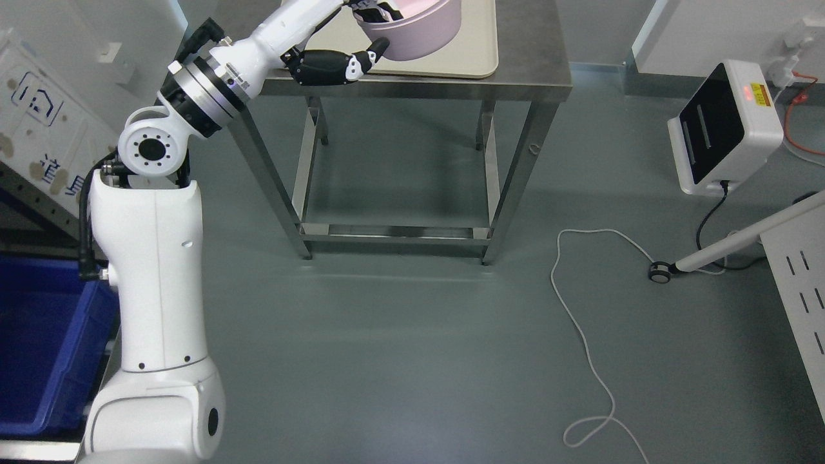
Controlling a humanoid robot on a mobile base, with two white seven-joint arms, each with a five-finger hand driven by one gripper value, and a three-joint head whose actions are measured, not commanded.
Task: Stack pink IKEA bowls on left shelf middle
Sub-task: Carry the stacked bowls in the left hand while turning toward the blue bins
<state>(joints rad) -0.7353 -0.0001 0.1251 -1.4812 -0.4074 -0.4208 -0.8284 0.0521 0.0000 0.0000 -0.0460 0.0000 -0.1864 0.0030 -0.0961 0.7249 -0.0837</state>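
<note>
Pink bowl [419, 29]: held above a cream tray [477, 51], steel bench [535, 64]. Likely light, rigid, smooth plastic. Left hand [367, 32] straddles its rim, thumb outside, fingers inside; the rim suits holding.

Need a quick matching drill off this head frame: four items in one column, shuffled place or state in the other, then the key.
Items:
1. pink bowl
2. left hand
3. blue bin
4. white cable

Places or states:
A. lying loose on the grey floor
B. at the lower left edge, beside the robot's arm
C. held above the beige tray on the steel table
D. closed on the bowl's rim, thumb outside the wall

Pairs: 1-C, 2-D, 3-B, 4-A
</note>
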